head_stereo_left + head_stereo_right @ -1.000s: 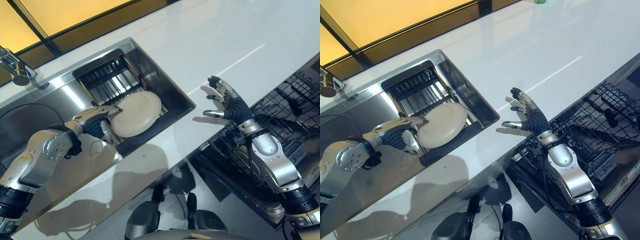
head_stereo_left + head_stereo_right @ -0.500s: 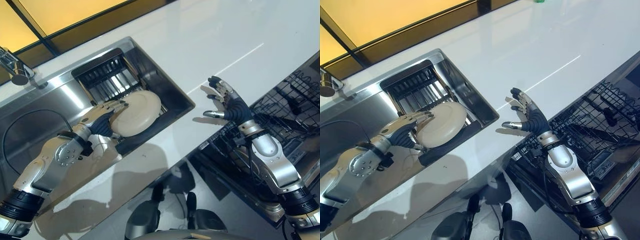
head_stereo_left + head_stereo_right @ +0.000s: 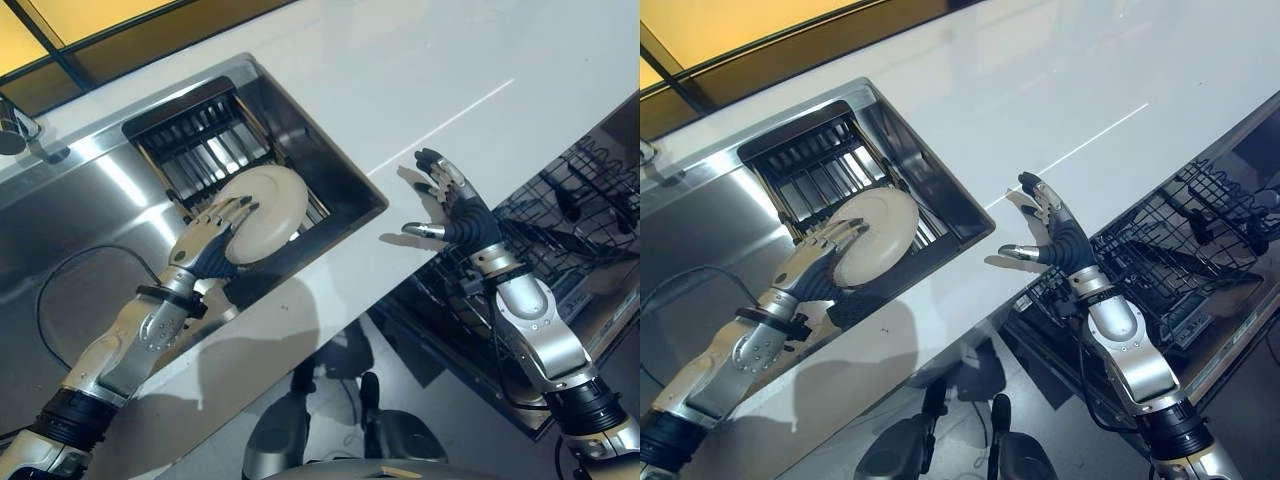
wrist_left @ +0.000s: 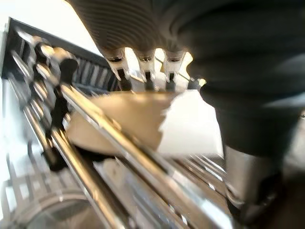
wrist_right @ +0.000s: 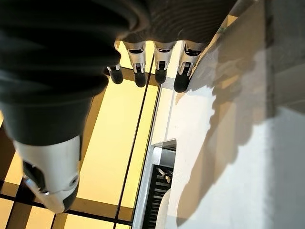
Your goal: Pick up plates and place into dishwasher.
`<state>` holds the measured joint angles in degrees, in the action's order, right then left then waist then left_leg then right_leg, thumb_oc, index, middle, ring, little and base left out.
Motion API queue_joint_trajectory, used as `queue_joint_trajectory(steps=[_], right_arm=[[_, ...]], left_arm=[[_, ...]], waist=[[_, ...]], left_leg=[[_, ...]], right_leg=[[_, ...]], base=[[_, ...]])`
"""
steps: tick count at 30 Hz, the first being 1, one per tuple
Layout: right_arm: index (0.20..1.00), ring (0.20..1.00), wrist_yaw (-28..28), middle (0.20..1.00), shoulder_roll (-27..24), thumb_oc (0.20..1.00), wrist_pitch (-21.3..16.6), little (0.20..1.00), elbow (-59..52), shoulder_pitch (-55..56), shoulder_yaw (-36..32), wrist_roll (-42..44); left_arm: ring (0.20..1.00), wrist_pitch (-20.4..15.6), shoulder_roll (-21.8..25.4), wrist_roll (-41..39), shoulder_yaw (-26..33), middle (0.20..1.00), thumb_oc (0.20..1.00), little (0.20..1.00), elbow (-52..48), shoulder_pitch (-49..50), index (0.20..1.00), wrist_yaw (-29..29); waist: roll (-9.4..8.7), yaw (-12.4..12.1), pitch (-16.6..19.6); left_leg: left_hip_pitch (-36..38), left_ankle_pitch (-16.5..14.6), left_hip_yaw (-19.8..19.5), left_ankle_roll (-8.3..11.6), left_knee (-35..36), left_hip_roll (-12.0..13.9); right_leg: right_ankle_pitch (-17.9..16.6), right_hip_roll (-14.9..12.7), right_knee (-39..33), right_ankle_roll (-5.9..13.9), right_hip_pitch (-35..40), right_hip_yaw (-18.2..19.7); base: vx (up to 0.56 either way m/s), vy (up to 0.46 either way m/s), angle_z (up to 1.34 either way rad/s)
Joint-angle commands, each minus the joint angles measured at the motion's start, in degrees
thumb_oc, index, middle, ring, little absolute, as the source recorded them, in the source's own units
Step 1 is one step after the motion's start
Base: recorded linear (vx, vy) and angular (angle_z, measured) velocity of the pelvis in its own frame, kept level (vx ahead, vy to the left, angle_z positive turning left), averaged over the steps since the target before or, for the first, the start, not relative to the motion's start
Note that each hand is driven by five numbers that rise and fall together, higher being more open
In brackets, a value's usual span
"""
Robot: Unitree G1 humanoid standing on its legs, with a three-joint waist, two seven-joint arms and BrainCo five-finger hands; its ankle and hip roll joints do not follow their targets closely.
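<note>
Cream plate, steel-grey sink, glossy white counter

Left hand fingers on cream plate above metal rack.

Both eye views look steeply down from the head and share the sink, the counter and the dishwasher rack. The left wrist view sits very close, looking along its fingers at the plate. The right wrist view looks along its fingers over the counter toward the sink's end.
</note>
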<state>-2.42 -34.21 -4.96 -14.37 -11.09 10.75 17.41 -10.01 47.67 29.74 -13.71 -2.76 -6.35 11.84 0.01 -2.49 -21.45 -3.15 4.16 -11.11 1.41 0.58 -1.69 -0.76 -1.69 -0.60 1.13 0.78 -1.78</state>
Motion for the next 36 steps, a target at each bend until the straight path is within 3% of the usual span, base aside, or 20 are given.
queue_joint_trajectory(steps=[1, 10, 14, 20, 21, 22, 25, 26, 27, 31, 36], right_arm=[[1.0, 1.0, -1.0, 1.0, -1.0, 1.0, -2.3, 1.0, -3.3, -0.5, 0.3, -0.4], [1.0, 1.0, -0.7, 1.0, -2.0, 1.0, -3.4, 1.0, -3.6, 0.2, 0.0, 0.4], [1.0, 1.0, -1.1, 1.0, -1.6, 1.0, -3.5, 1.0, -3.1, 0.5, -0.1, 0.0], [1.0, 1.0, -1.9, 1.0, 0.8, 1.0, -3.6, 1.0, -2.5, 0.2, 0.8, -1.3], [1.0, 1.0, -2.1, 1.0, 1.2, 1.0, -3.4, 1.0, -2.3, -0.1, 1.2, -1.8], [1.0, 1.0, -2.3, 1.0, 1.5, 1.0, -3.5, 1.0, -1.8, -0.6, 1.7, -2.0], [1.0, 1.0, -2.7, 1.0, 2.3, 1.0, -3.7, 1.0, -1.0, -1.2, 2.5, -1.9], [1.0, 1.0, -2.8, 1.0, 2.8, 1.0, -3.8, 1.0, -0.5, -1.4, 2.9, -1.8], [1.0, 1.0, -2.9, 1.0, 3.0, 1.0, -3.9, 1.0, -0.1, -1.6, 3.2, -1.7], [1.0, 1.0, -3.1, 1.0, 4.5, 1.0, -4.1, 1.0, 1.1, -1.9, 4.8, -2.0], [1.0, 1.0, -3.6, 1.0, 5.8, 1.0, -4.4, 1.0, 1.9, -1.8, 5.6, -1.8]], left_arm=[[1.0, -3.9, -0.4, 2.2, -2.4, 1.0, 1.0, 1.0, -1.2, -1.6, 1.0, -4.4], [1.0, -0.5, 0.9, 3.7, -4.4, 1.0, 1.0, 1.0, -1.4, -1.5, 1.0, -5.5], [1.0, 5.6, 0.1, 6.7, -3.1, 1.0, 1.0, 1.0, 0.5, -0.5, 1.0, 2.9], [1.0, 7.7, -5.9, 10.7, -3.5, 1.0, 1.0, 1.0, 6.3, 0.1, 1.0, 15.0], [0.664, 8.0, -6.8, 11.3, -4.1, 0.664, 0.664, 0.664, 7.4, -0.3, 0.664, 16.5], [0.561, 7.9, -7.8, 11.7, -4.7, 0.561, 0.561, 0.561, 8.8, -0.7, 0.561, 19.2], [0.495, 8.3, -10.0, 11.4, -5.6, 0.495, 0.495, 0.495, 12.3, -1.3, 0.495, 24.7], [0.307, 8.4, -11.1, 10.7, -5.9, 0.307, 0.307, 0.307, 14.1, -1.6, 0.307, 27.7], [0.2, 8.9, -11.9, 10.5, -6.1, 0.2, 0.2, 0.2, 15.3, -1.9, 0.2, 29.2], [0.2, 10.0, -15.1, 7.4, -6.2, 0.2, 0.2, 0.2, 20.8, -3.3, 0.2, 36.4], [0.2, 8.7, -16.5, 9.1, -6.0, 0.2, 0.2, 0.2, 22.5, -4.2, 0.2, 39.0]], waist=[[-0.64, 0.2, 0.8], [-0.56, 0.4, 0.5], [-0.67, 0.0, 0.7], [-1.52, -0.7, 0.9], [-1.65, -0.8, 0.9], [-1.87, -0.8, 1.1], [-2.44, -0.9, 1.4], [-2.76, -0.9, 1.7], [-2.95, -0.9, 1.8], [-4.11, -0.7, 2.8], [-5.25, -0.7, 3.6]], left_leg=[[-1.0, 1.1, 3.1, -1.97, 0.6, 1.8], [-1.1, 1.1, 3.1, -1.99, 0.6, 1.8], [-1.1, 1.0, 2.7, -1.94, 0.5, 1.7], [-1.6, 1.0, 2.1, -1.89, 0.3, 1.6], [-1.6, 0.9, 2.1, -1.87, 0.4, 1.6], [-1.5, 0.9, 2.1, -1.87, 0.4, 1.7], [-1.2, 0.7, 2.1, -1.77, 0.5, 1.8], [-1.1, 0.6, 2.1, -1.73, 0.5, 1.9], [-1.0, 0.6, 2.1, -1.71, 0.5, 1.9], [-0.3, 0.3, 2.2, -1.63, 0.5, 2.1], [0.2, -0.1, 2.3, -1.48, 0.2, 2.5]], right_leg=[[1.2, -1.0, 8.1, 3.45, -4.8, 1.2], [1.0, -1.1, 7.9, 3.68, -5.0, 1.1], [1.1, -1.2, 7.7, 3.61, -4.6, 1.0], [1.1, -1.0, 7.5, 3.27, -4.6, 0.9], [1.2, -1.0, 7.4, 3.23, -4.5, 0.9], [1.1, -0.9, 7.4, 3.18, -4.5, 1.0], [1.1, -0.8, 7.4, 3.13, -4.3, 1.1], [1.1, -0.7, 7.4, 3.1, -4.3, 1.3], [1.0, -0.7, 7.4, 3.09, -4.2, 1.4], [1.0, -0.4, 7.3, 2.97, -3.5, 1.8], [0.8, 0.0, 7.2, 2.92, -3.0, 2.3]], base=[[0.0, 0.0, 0.0], [0.0, 0.0, 0.0], [-0.01, 0.001, 0.0], [0.0, -0.014, 0.0], [0.0, 0.0, 0.0], [0.0, 0.0, 0.0], [0.01, -0.008, -0.01], [0.04, -0.02, -0.02], [0.06, -0.033, -0.03], [0.06, -0.032, -0.07], [0.04, -0.051, -0.05]])
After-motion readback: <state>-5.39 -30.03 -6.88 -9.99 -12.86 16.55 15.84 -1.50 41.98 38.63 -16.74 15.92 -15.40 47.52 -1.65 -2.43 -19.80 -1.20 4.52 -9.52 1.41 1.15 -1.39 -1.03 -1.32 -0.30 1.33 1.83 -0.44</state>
